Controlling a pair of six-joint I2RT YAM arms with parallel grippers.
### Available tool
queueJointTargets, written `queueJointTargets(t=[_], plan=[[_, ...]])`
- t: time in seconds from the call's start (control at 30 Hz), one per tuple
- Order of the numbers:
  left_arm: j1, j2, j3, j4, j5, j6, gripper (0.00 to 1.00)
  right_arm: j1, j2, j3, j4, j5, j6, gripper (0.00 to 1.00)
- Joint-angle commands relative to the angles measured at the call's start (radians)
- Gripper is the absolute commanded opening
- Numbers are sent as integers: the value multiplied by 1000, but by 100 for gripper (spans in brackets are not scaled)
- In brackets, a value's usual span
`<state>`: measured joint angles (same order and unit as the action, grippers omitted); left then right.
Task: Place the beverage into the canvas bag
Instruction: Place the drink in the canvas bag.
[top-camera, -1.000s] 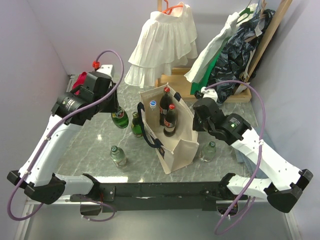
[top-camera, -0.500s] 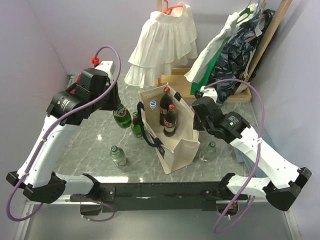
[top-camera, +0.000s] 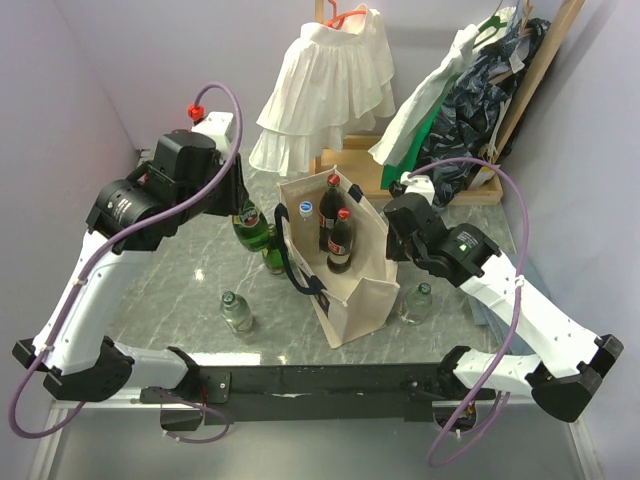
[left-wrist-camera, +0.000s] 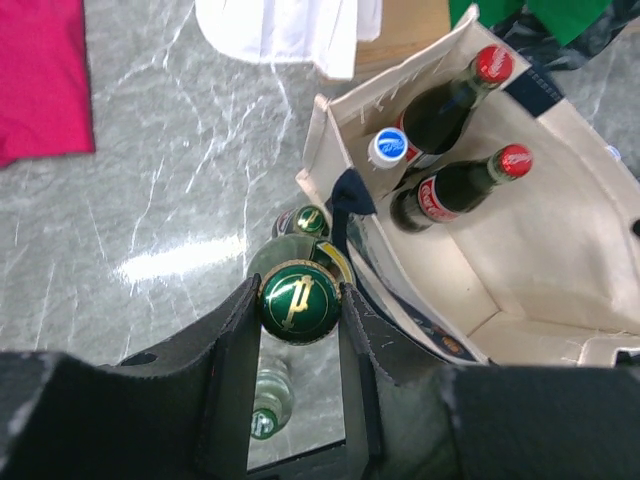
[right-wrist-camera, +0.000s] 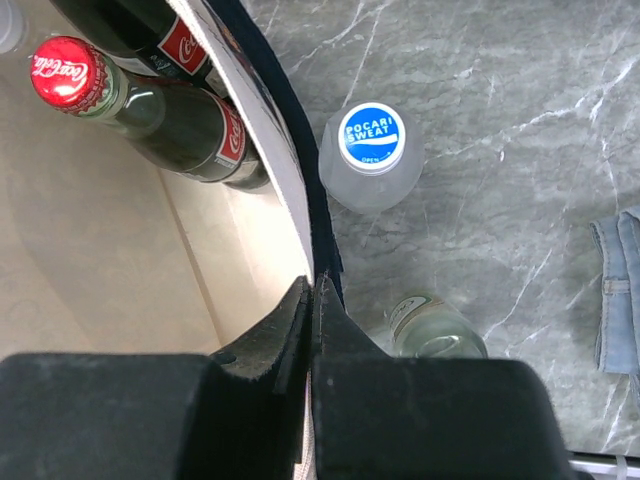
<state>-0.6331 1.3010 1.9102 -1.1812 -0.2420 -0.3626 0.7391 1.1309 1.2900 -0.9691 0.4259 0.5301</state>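
Left jaws pinch a green glass bottle (left-wrist-camera: 298, 300) by its capped neck just beside the canvas bag (top-camera: 357, 300) at mid-surface; right jaws, pressed together on the bag's rim, hold its mouth open for loading.

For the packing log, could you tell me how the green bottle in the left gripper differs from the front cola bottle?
The green bottle wears a green cap with a gold emblem; the front cola bottle a red one. The green bottle is outside the canvas bag, the cola bottle inside it. The left gripper clamps the green bottle; nothing holds the cola bottle. Both are capped.
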Motion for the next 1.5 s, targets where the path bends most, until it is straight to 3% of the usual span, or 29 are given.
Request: queueJointTargets(t=[0.0,0.73,1.47], plan=[[-20,0,122,150,-16,13,1,-4,-6,17,36,31,-7,0],[-53,132,320,311,168,30,1,-4,7,-8,59,14,10,0],[-117,219,277,341,141,33,1,-4,7,-18,72,5,19,0]])
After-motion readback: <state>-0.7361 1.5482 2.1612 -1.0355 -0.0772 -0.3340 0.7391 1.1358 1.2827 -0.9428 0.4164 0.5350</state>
